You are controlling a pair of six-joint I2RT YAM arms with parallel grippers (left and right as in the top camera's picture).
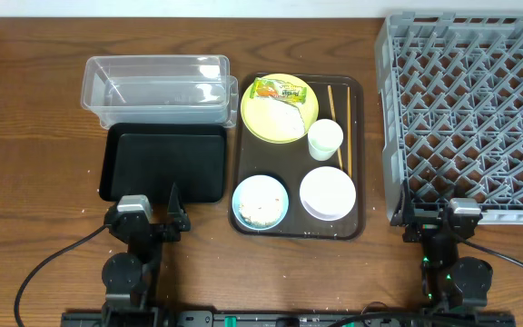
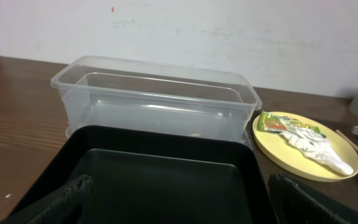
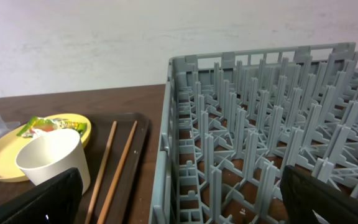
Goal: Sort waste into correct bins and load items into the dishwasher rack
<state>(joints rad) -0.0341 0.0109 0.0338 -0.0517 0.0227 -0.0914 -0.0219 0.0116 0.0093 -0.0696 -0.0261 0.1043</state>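
Left gripper (image 1: 151, 216): was raised at the near table edge, just short of the shallow black rectangular tray (image 1: 166, 163); fingers spread wide, nothing held.
Right gripper (image 1: 441, 218): sat by the near corner of the large grey lattice dishwasher rack (image 1: 470, 100); fingers wide apart, nothing held.
Wrapper: the small green-and-orange crinkled snack wrapper (image 1: 280, 90) lay on the far side of the round yellow plate (image 1: 260, 120).
Plate: rested in the far-left part of the brown serving tray (image 1: 359, 163).
Chopsticks: the thin wooden pair (image 1: 338, 113) lay side by side on that tray, right of the plate.
Cup: the small white cup (image 1: 325, 139) stood upright just beside the plate.
Bowls: the light blue bowl (image 1: 261, 202), speckled with pale rice crumbs (image 1: 261, 213), sat near-left; the white bowl (image 1: 328, 193) sat near-right.
Bins: the clear rectangular plastic tub (image 1: 157, 86) stood directly behind the black tray.
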